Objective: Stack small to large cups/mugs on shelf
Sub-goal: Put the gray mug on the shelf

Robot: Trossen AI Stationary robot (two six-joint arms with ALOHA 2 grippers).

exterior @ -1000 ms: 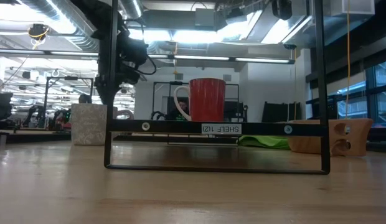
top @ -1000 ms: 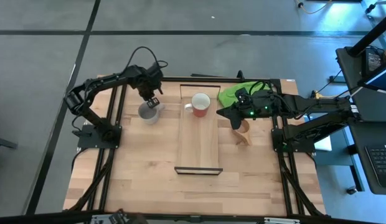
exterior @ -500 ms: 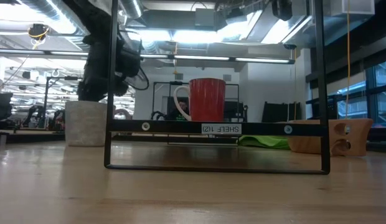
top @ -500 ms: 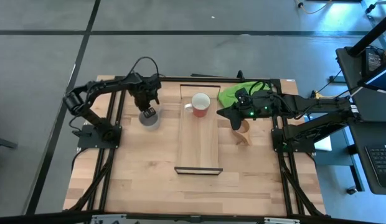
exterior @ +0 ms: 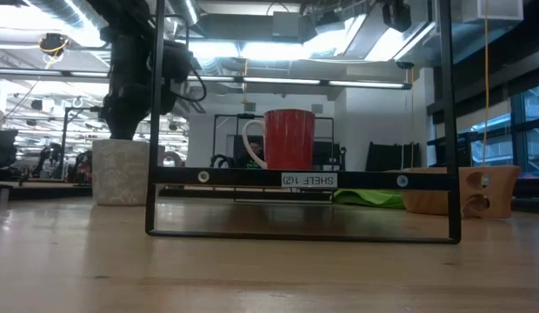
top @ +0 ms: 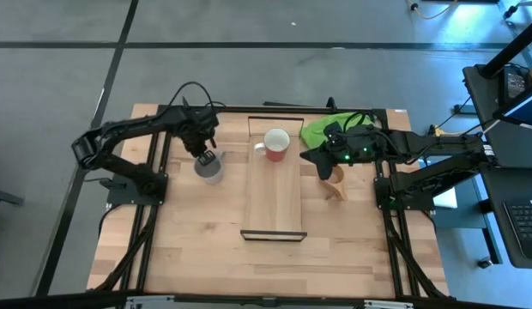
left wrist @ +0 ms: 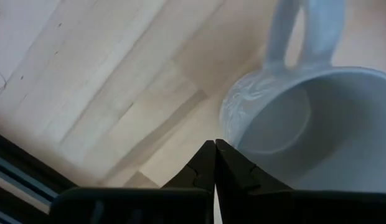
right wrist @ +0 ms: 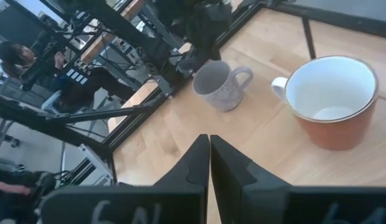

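Grey speckled ceramic mug (top: 211,166) sits on the butcher-block tabletop (top: 189,240), just off the left side of the long narrow light-wood shelf board (top: 275,193) with the black metal ends. The left end effector (top: 202,153) hangs right over the mug's far rim, and in the left wrist view its two dark fingers (left wrist: 208,163) are pressed together with nothing between them, tips just outside the mug's wall (left wrist: 292,118). So closed, not gripping the mug.

The big red mug with the white inside (top: 275,144) is already on the shelf, up at the far end, handle pointing toward the left arm's side. From table level it stands upright (exterior: 288,138) on the board.

The small tan wooden cup (top: 335,184) is on the tabletop right of the shelf, with a bright green cloth (top: 322,129) behind it. The right end effector (top: 311,158) hovers between the red mug and the wooden cup, its fingers (right wrist: 208,155) shut together and empty too.
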